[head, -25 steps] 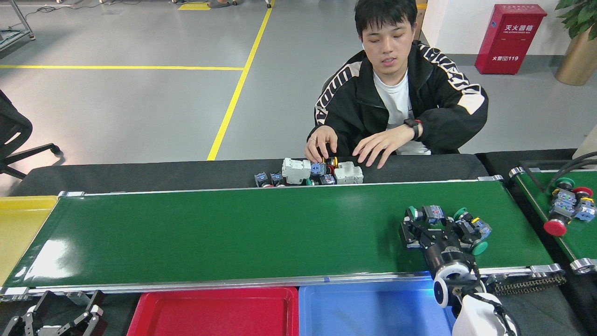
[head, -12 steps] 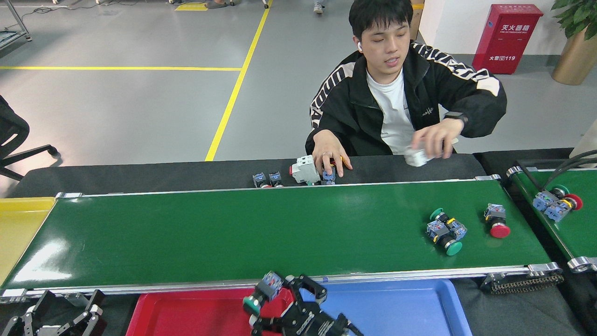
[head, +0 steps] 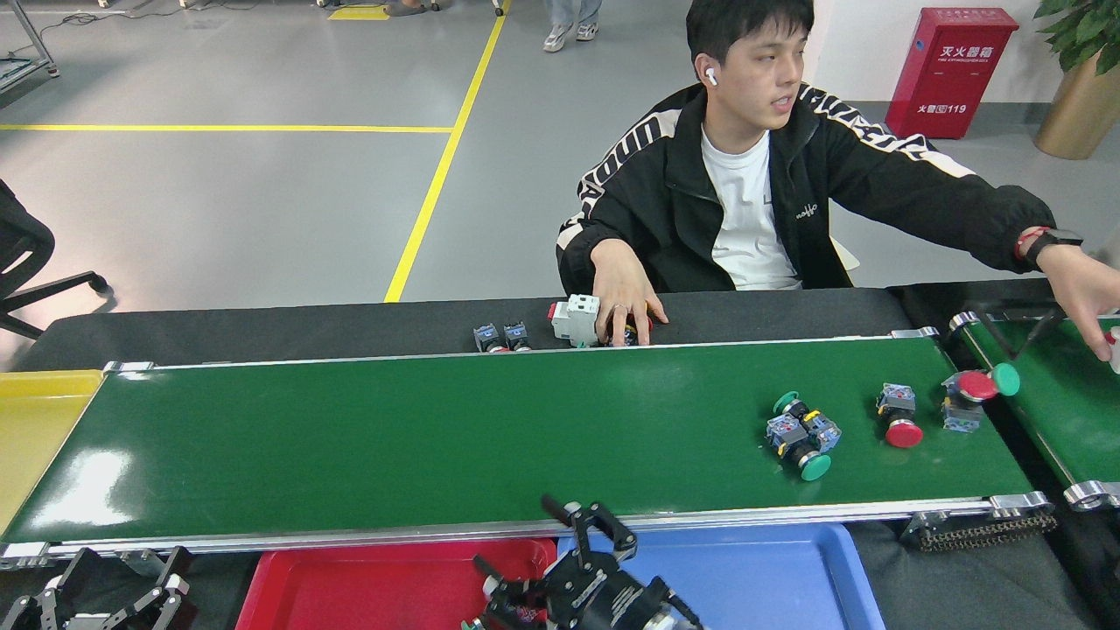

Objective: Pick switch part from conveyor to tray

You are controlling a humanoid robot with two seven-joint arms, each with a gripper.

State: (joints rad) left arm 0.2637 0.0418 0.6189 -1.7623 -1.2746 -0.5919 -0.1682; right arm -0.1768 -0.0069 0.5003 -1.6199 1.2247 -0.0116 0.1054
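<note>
Pincer (head: 560, 560) on the right, which held a green-capped switch half a second ago, now gapes released over the red tray (head: 350, 586), so that part looks delivered, while more switches (head: 801, 433) ride the conveyor (head: 437, 437).

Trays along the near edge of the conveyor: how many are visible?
2. The red tray is left of centre and the blue tray is beside it on the right; the right end effector overlaps their junction.

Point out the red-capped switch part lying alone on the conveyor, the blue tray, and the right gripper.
red-capped switch part (head: 901, 431): head view, red cap.
blue tray (head: 770, 582): head view, bare floor.
right gripper (head: 573, 547): head view, between fingertips.
</note>
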